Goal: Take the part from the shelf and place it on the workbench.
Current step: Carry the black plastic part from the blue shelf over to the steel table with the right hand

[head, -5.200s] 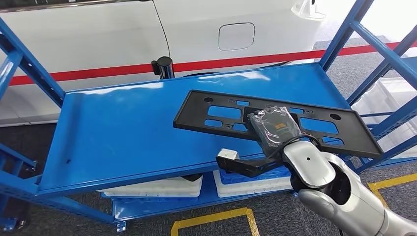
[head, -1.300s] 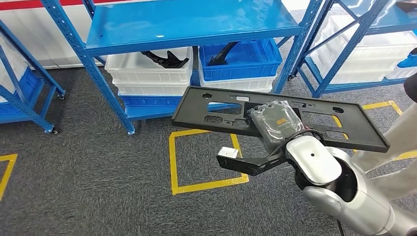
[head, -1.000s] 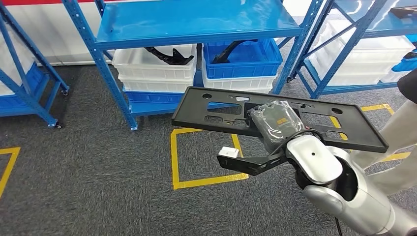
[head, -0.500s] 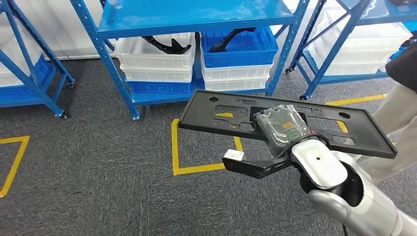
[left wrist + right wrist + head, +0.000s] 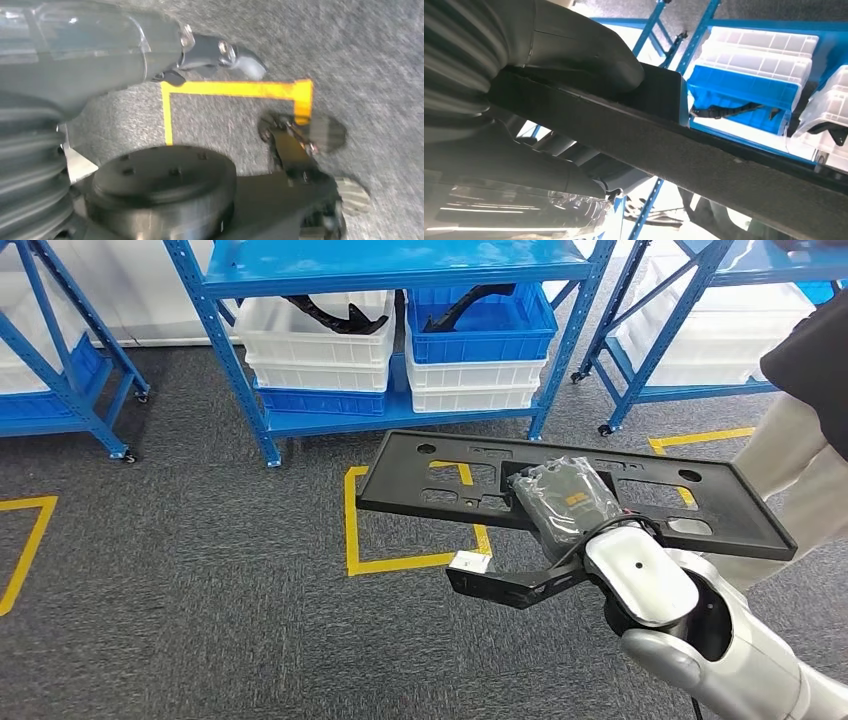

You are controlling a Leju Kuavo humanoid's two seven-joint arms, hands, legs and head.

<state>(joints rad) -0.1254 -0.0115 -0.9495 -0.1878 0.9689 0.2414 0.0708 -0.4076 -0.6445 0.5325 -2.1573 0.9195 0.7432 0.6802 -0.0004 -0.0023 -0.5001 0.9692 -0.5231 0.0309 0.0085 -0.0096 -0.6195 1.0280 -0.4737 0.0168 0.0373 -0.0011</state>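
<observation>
Midway through the carry step, the right hand [image 5: 570, 508] grips the black part [image 5: 440, 480] at centre frame, clear of the shelf [image 5: 400, 270]; next, find the workbench.

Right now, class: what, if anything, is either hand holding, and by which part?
The right hand grips the long black plate along its near long edge, about mid-length. The left hand holds nothing.

Robot hand [image 5: 549, 100] around black part [image 5: 704, 150]
</observation>
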